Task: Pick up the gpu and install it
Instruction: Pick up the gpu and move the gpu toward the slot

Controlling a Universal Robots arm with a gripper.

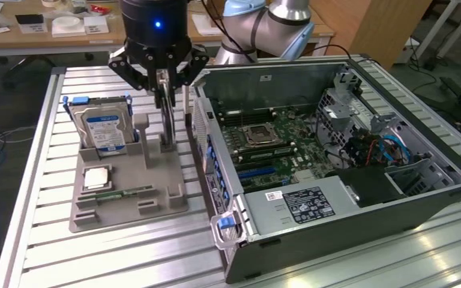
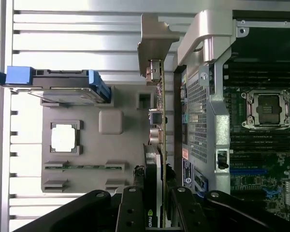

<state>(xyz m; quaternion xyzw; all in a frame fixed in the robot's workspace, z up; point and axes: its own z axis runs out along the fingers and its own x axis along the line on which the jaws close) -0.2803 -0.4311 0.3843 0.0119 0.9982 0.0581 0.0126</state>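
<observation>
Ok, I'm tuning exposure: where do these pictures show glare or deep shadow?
Exterior view: glare streaks on the table slats near the computer case. Wrist view: the slats wash out white, while the gripper, shut on the gpu, sits dark.

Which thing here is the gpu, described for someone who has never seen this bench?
Find the open computer case, then the grey holder tray beside it on the exterior view's left. The gpu is the thin dark card standing on edge at the tray's case side, under the tool, unlike the boxy blue-labelled hard drive or the flat memory stick.
</observation>
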